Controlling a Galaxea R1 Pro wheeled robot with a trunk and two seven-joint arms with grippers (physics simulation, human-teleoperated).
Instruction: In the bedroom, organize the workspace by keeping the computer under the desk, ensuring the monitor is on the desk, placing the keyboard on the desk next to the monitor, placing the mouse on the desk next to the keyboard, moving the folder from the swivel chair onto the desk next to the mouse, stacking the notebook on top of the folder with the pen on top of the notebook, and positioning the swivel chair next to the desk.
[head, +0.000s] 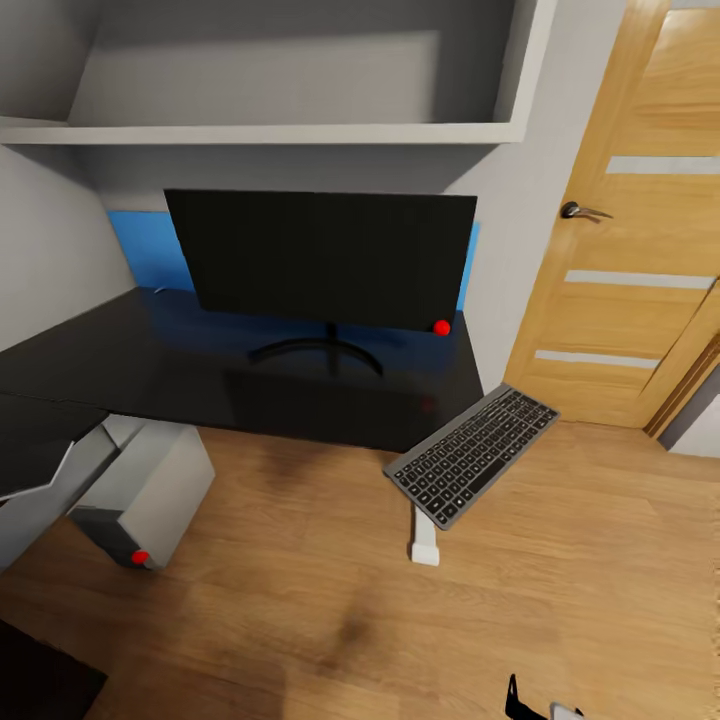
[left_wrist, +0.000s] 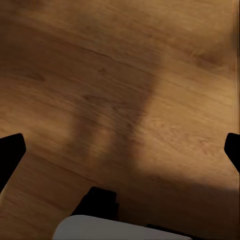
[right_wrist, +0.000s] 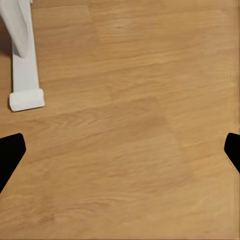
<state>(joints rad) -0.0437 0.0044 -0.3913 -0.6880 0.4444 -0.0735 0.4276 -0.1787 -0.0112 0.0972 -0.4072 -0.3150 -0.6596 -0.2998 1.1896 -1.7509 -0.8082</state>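
Overhead, a pale shelf (head: 300, 130) spans the wall above the black desk (head: 120, 360), with the wooden door (head: 640, 230) at the right. Next, the monitor (head: 320, 255) stands upright on the desk, a blue panel (head: 145, 250) behind it. The computer (head: 150, 495) sits on the plank floor (head: 330, 600) by the desk's front edge. The keyboard (head: 472, 453) rests tilted at the desk's front right corner, jutting out over the edge. Both the left gripper (left_wrist: 120, 150) and right gripper (right_wrist: 120, 150) hang spread wide over bare floor, holding nothing.
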